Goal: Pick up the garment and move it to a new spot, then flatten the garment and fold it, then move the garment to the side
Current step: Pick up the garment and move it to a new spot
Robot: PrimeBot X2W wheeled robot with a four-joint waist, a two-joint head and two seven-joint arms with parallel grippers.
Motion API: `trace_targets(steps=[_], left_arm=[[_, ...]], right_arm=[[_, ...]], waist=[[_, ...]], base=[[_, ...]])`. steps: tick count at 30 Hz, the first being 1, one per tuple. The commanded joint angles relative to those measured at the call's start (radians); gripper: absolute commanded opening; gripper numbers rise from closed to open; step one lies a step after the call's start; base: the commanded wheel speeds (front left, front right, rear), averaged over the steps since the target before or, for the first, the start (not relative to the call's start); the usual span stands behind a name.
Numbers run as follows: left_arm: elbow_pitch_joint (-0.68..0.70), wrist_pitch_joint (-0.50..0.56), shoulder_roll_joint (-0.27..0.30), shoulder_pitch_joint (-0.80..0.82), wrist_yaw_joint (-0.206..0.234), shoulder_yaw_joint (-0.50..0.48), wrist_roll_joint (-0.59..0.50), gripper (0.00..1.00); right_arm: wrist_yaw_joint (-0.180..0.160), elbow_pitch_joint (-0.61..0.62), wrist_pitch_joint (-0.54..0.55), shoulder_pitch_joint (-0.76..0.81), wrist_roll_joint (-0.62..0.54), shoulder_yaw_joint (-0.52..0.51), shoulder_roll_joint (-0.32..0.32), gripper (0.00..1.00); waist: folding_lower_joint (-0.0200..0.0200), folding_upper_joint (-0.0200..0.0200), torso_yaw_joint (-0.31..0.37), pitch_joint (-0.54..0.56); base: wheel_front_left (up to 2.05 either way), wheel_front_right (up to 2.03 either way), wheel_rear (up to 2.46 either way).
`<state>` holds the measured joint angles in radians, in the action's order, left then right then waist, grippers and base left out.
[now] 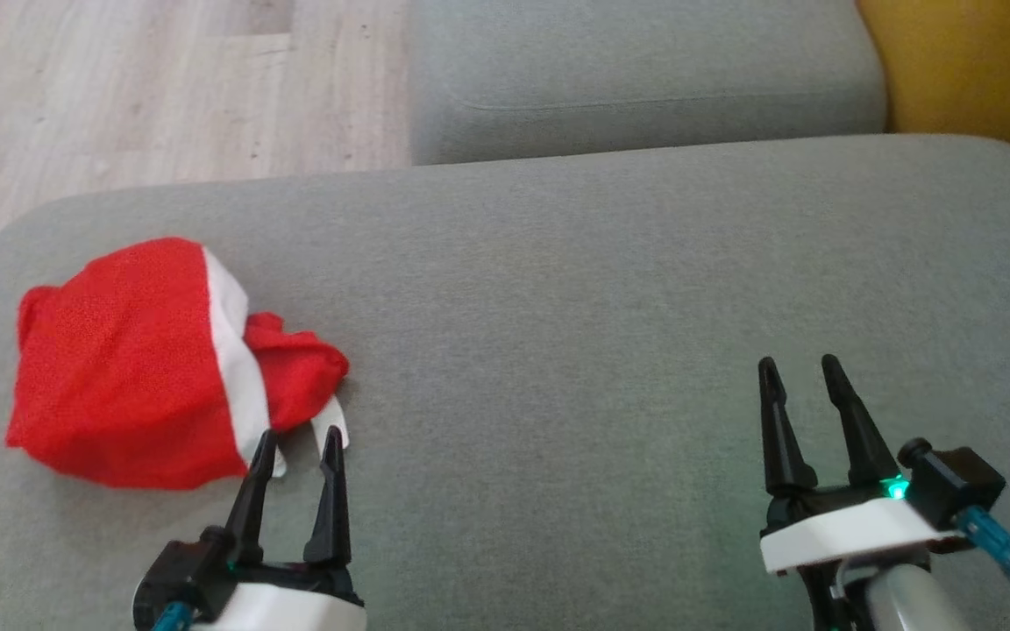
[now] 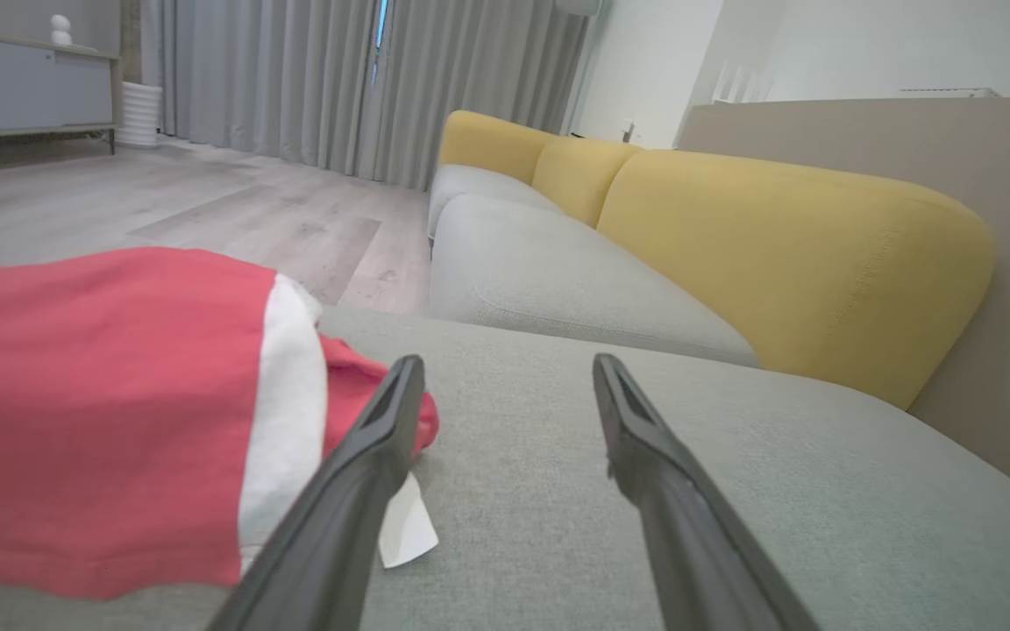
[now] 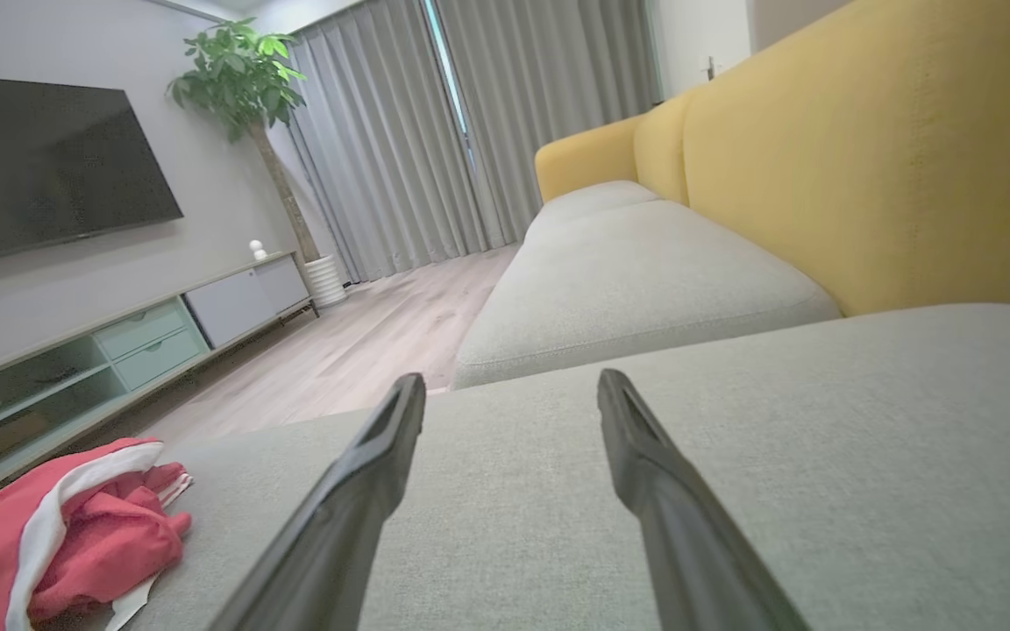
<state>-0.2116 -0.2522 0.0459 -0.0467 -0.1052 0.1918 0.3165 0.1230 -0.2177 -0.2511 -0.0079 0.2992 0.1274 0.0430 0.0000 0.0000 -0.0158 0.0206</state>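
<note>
The garment [image 1: 141, 364] is a red cloth with a white band, bunched in a heap at the left end of the grey sofa seat [image 1: 601, 333]. My left gripper [image 1: 299, 438] stands open right at the heap's near right edge, its left fingertip near the white band and its right one near a white tag. From the left wrist camera the garment [image 2: 102, 412] lies left of the open gripper [image 2: 509, 372]. My right gripper [image 1: 799, 366] hovers open over bare cushion far to the right, with nothing between its fingers. In the right wrist view the garment [image 3: 58, 535] sits at the lower left, well apart from the open gripper [image 3: 512, 386].
A second grey seat cushion [image 1: 636, 79] lies beyond the first, with a yellow backrest [image 1: 978, 61] on the right. Wooden floor [image 1: 145, 88] drops off past the cushion's left and far edge. A TV unit [image 3: 119, 333] and a potted plant [image 3: 242, 79] stand across the room.
</note>
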Motion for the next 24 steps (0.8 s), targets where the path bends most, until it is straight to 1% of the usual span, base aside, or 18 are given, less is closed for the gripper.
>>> trace_targets(steps=[1, 8, 10, 11, 18, 24], left_arm=[[0.029, -0.01, 0.004, 0.037, 0.005, -0.038, -0.01, 1.0], [0.019, -0.01, 0.004, 0.023, 0.012, -0.06, -0.026, 1.0], [0.015, -0.01, 0.004, 0.019, 0.01, -0.069, -0.034, 1.0], [0.015, -0.01, 0.004, 0.019, 0.01, -0.069, -0.034, 1.0], [0.013, -0.01, 0.004, 0.002, 0.005, -0.102, -0.057, 1.0], [0.015, -0.01, 0.004, -0.009, -0.001, -0.129, -0.071, 1.0]], right_arm=[[0.008, 0.036, -0.011, -0.029, 0.004, 0.033, 0.007, 1.0], [0.008, 0.034, -0.011, -0.01, 0.02, 0.071, 0.007, 1.0], [0.008, 0.033, -0.011, -0.005, 0.028, 0.082, 0.007, 1.0], [0.008, 0.033, -0.011, -0.005, 0.028, 0.082, 0.007, 1.0], [0.008, 0.029, -0.011, 0.014, 0.052, 0.125, 0.007, 1.0], [0.008, 0.028, -0.011, 0.025, 0.075, 0.168, 0.007, 1.0]], waist=[[0.0, 0.0, -0.028, 0.008], [0.0, 0.0, -0.133, 0.028], [0.0, 0.0, -0.166, 0.033], [0.0, 0.0, -0.166, 0.033], [0.0, 0.0, -0.282, 0.049], [0.0, 0.0, -0.364, 0.061]], base=[[0.0, 0.0, 0.0], [0.0, 0.0, 0.0], [0.0, 0.0, 0.0], [0.0, 0.0, 0.0], [0.0, 0.0, 0.0], [0.0, 0.0, 0.0]])
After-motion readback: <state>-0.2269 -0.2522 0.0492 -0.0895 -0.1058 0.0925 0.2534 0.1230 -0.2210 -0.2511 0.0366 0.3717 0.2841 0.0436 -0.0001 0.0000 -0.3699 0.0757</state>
